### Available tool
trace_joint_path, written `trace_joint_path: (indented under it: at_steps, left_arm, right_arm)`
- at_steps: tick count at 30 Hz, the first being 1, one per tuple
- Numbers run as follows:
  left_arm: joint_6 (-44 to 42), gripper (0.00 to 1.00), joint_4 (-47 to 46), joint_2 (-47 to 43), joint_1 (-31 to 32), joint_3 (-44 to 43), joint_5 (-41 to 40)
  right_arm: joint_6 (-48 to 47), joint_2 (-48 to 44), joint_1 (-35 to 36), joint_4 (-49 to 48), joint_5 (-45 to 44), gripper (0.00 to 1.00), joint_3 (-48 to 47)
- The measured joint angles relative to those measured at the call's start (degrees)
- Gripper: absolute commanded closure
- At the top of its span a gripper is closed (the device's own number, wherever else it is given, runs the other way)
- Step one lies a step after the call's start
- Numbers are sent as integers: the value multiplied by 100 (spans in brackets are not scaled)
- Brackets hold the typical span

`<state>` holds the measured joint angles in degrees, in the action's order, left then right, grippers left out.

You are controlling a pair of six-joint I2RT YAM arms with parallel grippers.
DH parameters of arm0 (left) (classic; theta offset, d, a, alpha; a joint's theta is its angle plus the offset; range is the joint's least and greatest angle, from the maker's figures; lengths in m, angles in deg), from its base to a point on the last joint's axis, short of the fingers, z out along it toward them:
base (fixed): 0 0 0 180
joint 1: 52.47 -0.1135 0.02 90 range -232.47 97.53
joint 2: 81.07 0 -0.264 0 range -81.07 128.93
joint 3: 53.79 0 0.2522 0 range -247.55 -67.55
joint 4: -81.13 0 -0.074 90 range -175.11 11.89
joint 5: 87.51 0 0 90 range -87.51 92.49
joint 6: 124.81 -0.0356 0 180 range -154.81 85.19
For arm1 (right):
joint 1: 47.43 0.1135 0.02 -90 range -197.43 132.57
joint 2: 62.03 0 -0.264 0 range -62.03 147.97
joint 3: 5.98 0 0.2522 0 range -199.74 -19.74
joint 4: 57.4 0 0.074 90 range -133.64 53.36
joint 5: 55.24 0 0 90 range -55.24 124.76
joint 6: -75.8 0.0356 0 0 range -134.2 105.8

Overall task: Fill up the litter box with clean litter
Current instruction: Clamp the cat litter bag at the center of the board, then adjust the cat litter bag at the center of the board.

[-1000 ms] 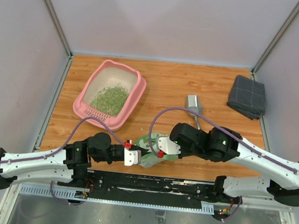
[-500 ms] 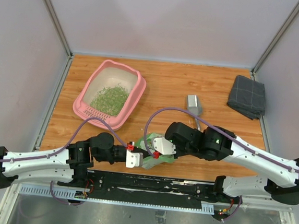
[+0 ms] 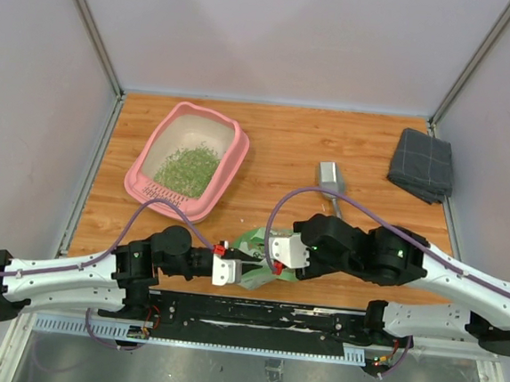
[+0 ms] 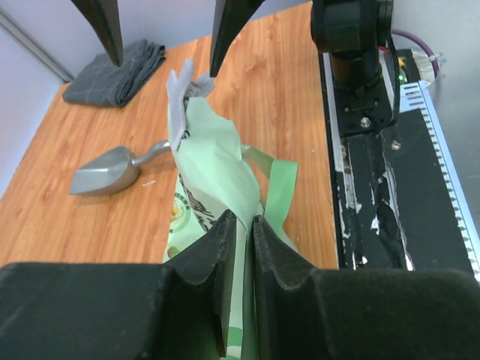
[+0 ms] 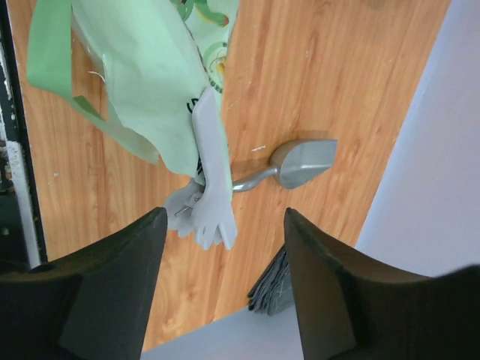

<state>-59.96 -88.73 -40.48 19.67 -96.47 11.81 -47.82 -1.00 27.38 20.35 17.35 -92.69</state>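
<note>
The pink litter box (image 3: 146, 159) stands at the back left, with a heap of green clean litter (image 3: 188, 169) on its cream floor. A light green printed bag (image 3: 252, 241) stands near the front edge between my two grippers. My left gripper (image 3: 239, 268) is slightly open at the bag's upper edge, its pads (image 4: 225, 247) just apart around the film. A grey clip (image 4: 184, 86) sits on the bag's top. My right gripper (image 5: 225, 217) is open, its fingers either side of the clip (image 5: 210, 195) and clear of it, with the bag (image 5: 142, 67) beyond.
A grey metal scoop (image 3: 330, 180) lies on the wood right of centre and also shows in both wrist views (image 4: 112, 171) (image 5: 300, 161). A folded grey cloth (image 3: 423, 164) lies at the back right. The black base rail (image 4: 375, 172) runs along the front edge.
My right arm has drawn back a little to the right, and more of the bag shows. My left gripper has loosened around the bag in about the same place.
</note>
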Motion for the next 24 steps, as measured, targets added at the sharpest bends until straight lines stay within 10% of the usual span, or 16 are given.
trace_joint_path:
  at_steps: [4,7,24]
  left_arm:
    - [70,76,-101,-74,9,-2,-20]
    - [136,67,-149,-79,9,-2,-22]
    - [824,30,-579,-223,9,-496,-313]
  right_arm:
    - [68,-328,0,-219,48,30,129]
    - [142,-494,0,-299,114,1,238]
    - [1670,-1412,0,-575,37,2,0]
